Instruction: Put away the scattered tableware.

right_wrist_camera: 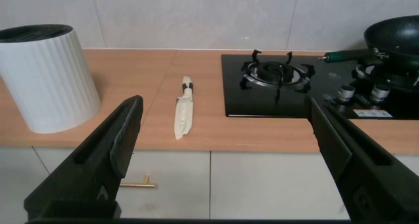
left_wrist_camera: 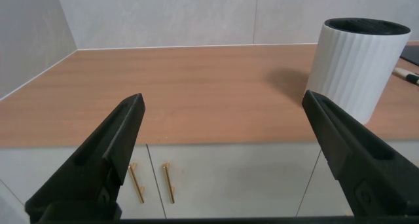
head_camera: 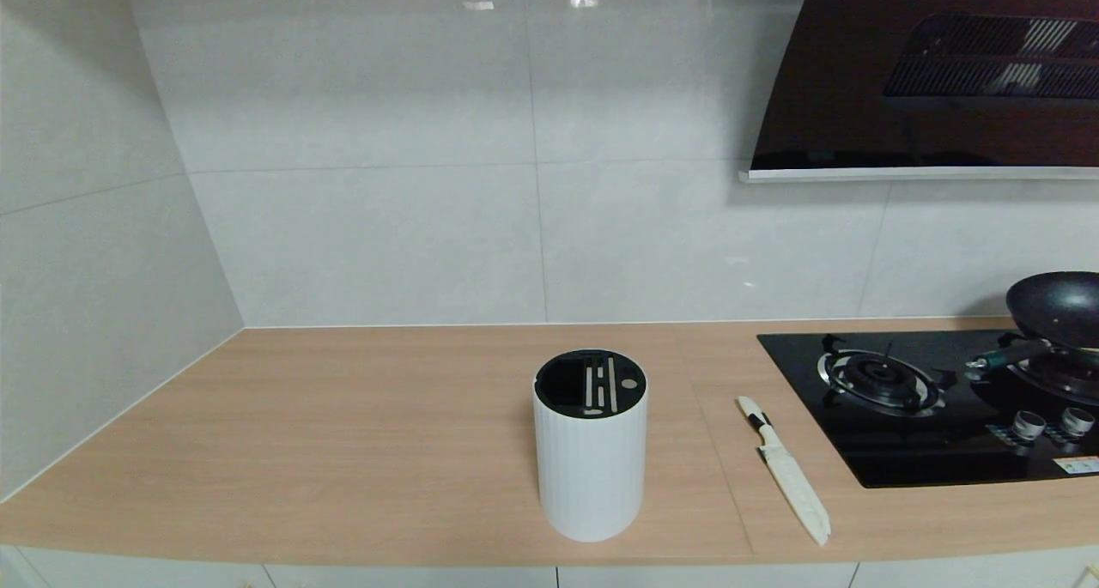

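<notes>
Head view shows a white ribbed holder point(head_camera: 591, 459) standing upright near the middle of the wooden counter point(head_camera: 343, 416), its black top cut with narrow slots and one wider opening. To its right and apart from it, a knife point(head_camera: 783, 468) lies flat on the counter between the holder and the black hob point(head_camera: 927, 433). Its pale blade points toward the counter's front edge, and its handle, marked with a dark band, points toward the tiled wall point(head_camera: 386, 227). A dark wok point(head_camera: 1060, 306) sits on the hob's right burner, and a hood point(head_camera: 936, 73) hangs on the wall above. The left gripper point(left_wrist_camera: 222, 101) hovers out in front of the counter's edge, jaws spread wide with nothing between them, and the holder stands ahead of it. The right gripper point(right_wrist_camera: 224, 105) hovers off the counter's front too, jaws wide apart and empty, with the knife ahead of it. Gold handles point(left_wrist_camera: 168, 183) show on the cabinet doors point(left_wrist_camera: 229, 178) below the counter
</notes>
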Robot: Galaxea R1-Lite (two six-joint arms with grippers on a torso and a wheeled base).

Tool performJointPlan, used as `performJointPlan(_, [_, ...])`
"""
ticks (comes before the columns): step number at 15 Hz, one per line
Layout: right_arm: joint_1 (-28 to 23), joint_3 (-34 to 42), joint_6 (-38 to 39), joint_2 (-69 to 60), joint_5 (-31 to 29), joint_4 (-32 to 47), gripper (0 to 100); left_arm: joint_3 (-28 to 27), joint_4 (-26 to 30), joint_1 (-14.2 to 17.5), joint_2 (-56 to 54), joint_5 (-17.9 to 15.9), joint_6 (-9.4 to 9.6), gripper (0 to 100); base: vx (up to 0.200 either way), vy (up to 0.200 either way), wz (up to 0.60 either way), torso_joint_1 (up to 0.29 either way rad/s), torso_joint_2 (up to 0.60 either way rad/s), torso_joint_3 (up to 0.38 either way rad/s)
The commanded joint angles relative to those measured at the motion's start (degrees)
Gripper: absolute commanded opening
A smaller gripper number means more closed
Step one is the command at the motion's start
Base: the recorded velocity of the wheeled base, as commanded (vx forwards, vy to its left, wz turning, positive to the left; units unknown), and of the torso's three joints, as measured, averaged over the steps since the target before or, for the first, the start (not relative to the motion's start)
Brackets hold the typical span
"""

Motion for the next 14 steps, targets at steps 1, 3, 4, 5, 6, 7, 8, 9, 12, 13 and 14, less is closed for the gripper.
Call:
performJointPlan(1, [1.4,-9.5,5.7,4.3,5.5,-0.7,100,0.0,0.0,0.0,0.0,0.0,-0.05,100,0.000,0.000,0.00,0.000,0.00,0.000])
performJointPlan(3, [2.1,-12.0,6.0,14.8,6.8,0.5,100,0.0,0.0,0.0,0.0,0.0,-0.05,100,0.000,0.000,0.00,0.000,0.00,0.000])
performJointPlan(4, [2.3,-12.1,6.0,18.5,7.0,0.3,100,0.0,0.0,0.0,0.0,0.0,-0.05,100,0.000,0.000,0.00,0.000,0.00,0.000])
performJointPlan(5, [2.7,-13.6,5.8,25.7,7.2,0.2,100,0.0,0.0,0.0,0.0,0.0,-0.05,100,0.000,0.000,0.00,0.000,0.00,0.000])
performJointPlan(6, [3.3,-14.9,5.3,32.0,7.4,0.0,100,0.0,0.0,0.0,0.0,0.0,-0.05,100,0.000,0.000,0.00,0.000,0.00,0.000])
performJointPlan(7, [3.7,-15.9,4.8,35.2,7.6,0.1,100,0.0,0.0,0.0,0.0,0.0,-0.05,100,0.000,0.000,0.00,0.000,0.00,0.000])
performJointPlan(8, [4.2,-18.6,3.7,44.9,7.4,0.2,100,0.0,0.0,0.0,0.0,0.0,-0.05,100,0.000,0.000,0.00,0.000,0.00,0.000])
performJointPlan(9, [4.2,-20.8,3.6,51.5,7.4,0.2,100,0.0,0.0,0.0,0.0,0.0,-0.05,100,0.000,0.000,0.00,0.000,0.00,0.000])
performJointPlan(12, [4.2,-26.3,3.7,66.6,7.5,-1.0,100,0.0,0.0,0.0,0.0,0.0,0.03,100,0.000,0.000,0.00,0.000,0.00,0.000])
performJointPlan(13, [4.2,-28.4,3.7,75.2,7.5,-6.1,100,0.0,0.0,0.0,0.0,0.0,0.03,100,0.000,0.000,0.00,0.000,0.00,0.000])
performJointPlan(14, [4.2,-29.1,3.6,80.9,7.4,-11.1,100,0.0,0.0,0.0,0.0,0.0,-0.05,100,0.000,0.000,0.00,0.000,0.00,0.000])
